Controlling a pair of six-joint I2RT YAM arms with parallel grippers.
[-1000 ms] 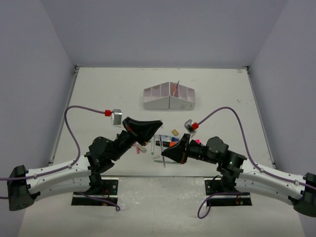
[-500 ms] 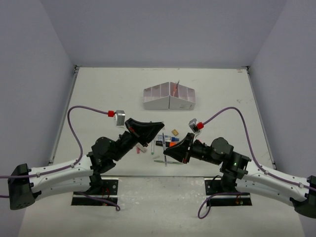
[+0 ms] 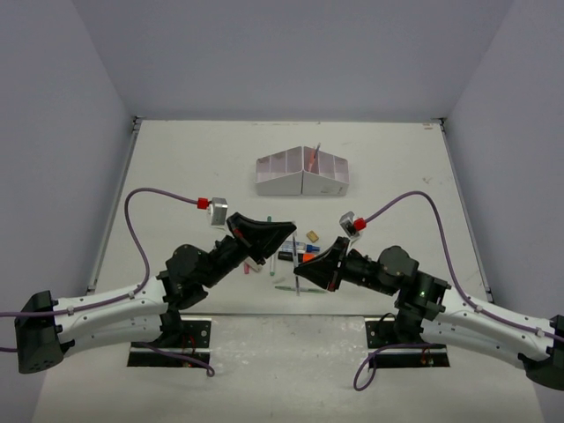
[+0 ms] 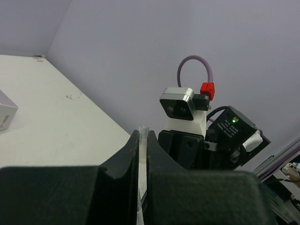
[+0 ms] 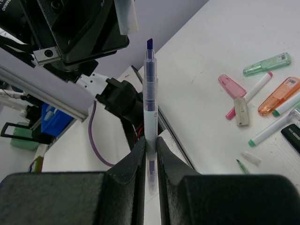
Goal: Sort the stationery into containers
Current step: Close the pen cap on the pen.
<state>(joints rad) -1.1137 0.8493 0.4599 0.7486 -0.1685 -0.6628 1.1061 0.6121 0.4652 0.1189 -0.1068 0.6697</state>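
My left gripper (image 4: 143, 137) is shut on a clear pen (image 4: 143, 140) cap whose end pokes out past the fingertips. In the top view this gripper (image 3: 284, 233) hovers over the left side of the loose stationery (image 3: 295, 251). My right gripper (image 5: 150, 146) is shut on a grey translucent pen (image 5: 150, 93) with a blue tip, held upright. In the top view this gripper (image 3: 304, 270) is at the near edge of the pile. The white organiser box (image 3: 302, 173) stands at the table's far middle, with a pink pen (image 3: 315, 155) upright in it.
Under the right wrist lie a pink cap (image 5: 231, 86), a pink-tipped pen (image 5: 251, 93), a beige eraser (image 5: 241, 111), a green cap (image 5: 267, 64), an orange highlighter (image 5: 279, 96) and a green-tipped pen (image 5: 269, 131). A peach piece (image 3: 312, 235) lies behind the pile.
The left gripper has shifted a little right and nearer over the pile with its cap. The right gripper has risen a little with its pen.
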